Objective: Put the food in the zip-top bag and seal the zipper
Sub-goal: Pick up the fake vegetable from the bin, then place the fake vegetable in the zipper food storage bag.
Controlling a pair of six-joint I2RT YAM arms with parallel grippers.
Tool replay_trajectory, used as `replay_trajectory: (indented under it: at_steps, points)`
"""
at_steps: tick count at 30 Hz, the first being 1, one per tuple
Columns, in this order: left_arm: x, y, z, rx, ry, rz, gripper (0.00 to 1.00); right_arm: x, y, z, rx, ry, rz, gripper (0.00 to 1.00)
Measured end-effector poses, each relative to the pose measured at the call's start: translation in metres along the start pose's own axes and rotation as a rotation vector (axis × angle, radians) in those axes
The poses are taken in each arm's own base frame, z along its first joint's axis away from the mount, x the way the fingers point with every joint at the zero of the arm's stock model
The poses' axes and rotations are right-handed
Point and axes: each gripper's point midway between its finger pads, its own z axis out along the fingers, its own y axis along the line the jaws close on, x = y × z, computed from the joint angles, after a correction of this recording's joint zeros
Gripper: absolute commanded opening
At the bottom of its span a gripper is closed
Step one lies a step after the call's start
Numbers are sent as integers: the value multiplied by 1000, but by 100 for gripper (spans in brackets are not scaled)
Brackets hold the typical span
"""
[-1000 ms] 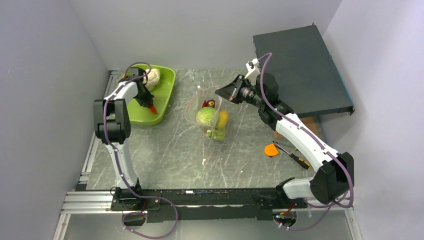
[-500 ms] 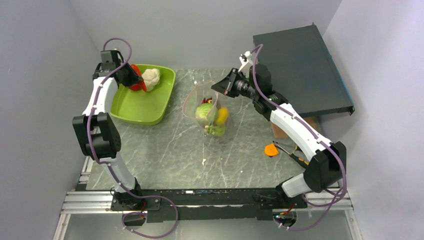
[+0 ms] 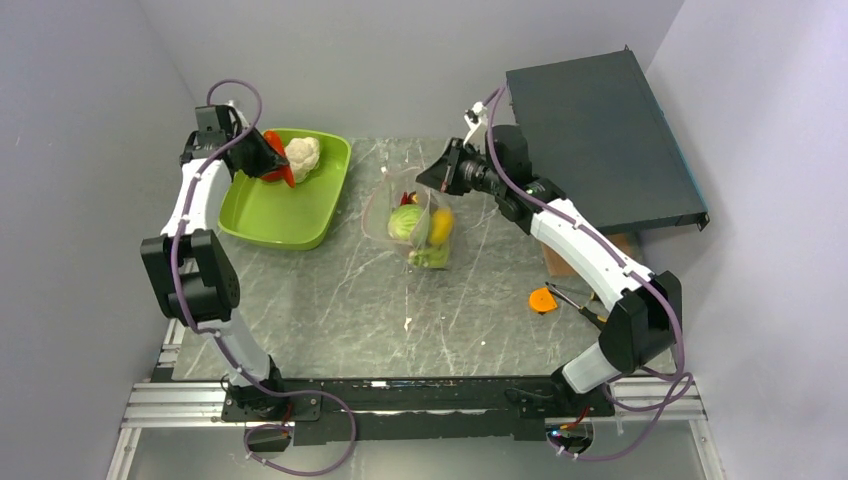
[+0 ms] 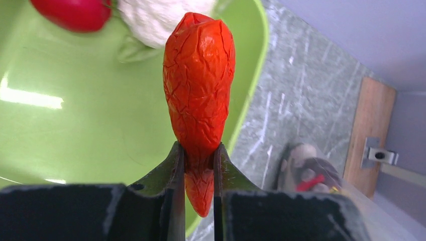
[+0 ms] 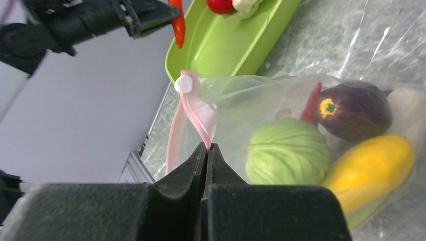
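My left gripper [image 4: 199,155] is shut on the narrow end of a wrinkled red pepper [image 4: 199,85], held above the lime-green tray [image 3: 290,215] at its far left corner [image 3: 270,160]. A white cauliflower [image 3: 303,155] and a round red piece of food [image 4: 75,12] lie in the tray. The zip-top bag [image 3: 415,225] stands mid-table, mouth up. It holds a green cabbage [image 5: 286,150], a yellow piece [image 5: 369,168] and a dark purple piece [image 5: 354,110]. My right gripper [image 5: 206,146] is shut on the pink zipper [image 5: 198,113], holding the mouth up.
An orange disc [image 3: 542,299] and a black-and-yellow hand tool [image 3: 590,312] lie right of the bag. A large dark box [image 3: 600,130] fills the back right corner, with a wooden block [image 3: 558,262] by its near edge. Walls stand close on the left and behind.
My left arm has lifted the red pepper from the tray's near side up to its far left corner. My right gripper has drawn the bag's mouth slightly back and left.
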Motion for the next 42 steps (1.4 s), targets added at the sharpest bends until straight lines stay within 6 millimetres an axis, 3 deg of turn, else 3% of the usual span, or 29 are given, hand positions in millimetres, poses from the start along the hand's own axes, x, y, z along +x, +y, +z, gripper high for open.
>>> replay_trajectory:
  at_steps: [5,9,15,18,21,24,31,34,36,42]
  points:
    - [11,-52,-35,84,-23,81,0,20,-6,2,14,46,-12,0]
    - [34,-109,-84,189,-42,169,0,18,-7,-2,27,34,-63,0]
    - [122,-198,-184,515,16,327,0,10,5,-19,20,-5,-106,0]
    - [170,-222,-230,686,52,396,0,14,7,-27,16,-8,-100,0]
    - [207,-235,-252,791,26,467,0,17,10,-27,2,3,-72,0]
    - [236,-237,-257,848,-5,513,0,21,15,-27,-22,13,-23,0]
    - [229,-259,-250,848,-146,561,0,21,36,-28,-110,29,94,0]
    - [219,-268,-256,875,-247,553,7,17,49,-30,-163,29,131,0]
    - [213,-263,-258,877,-310,527,13,16,58,-31,-201,33,154,0]
    - [195,-255,-258,839,-413,447,18,14,74,-34,-280,41,193,0]
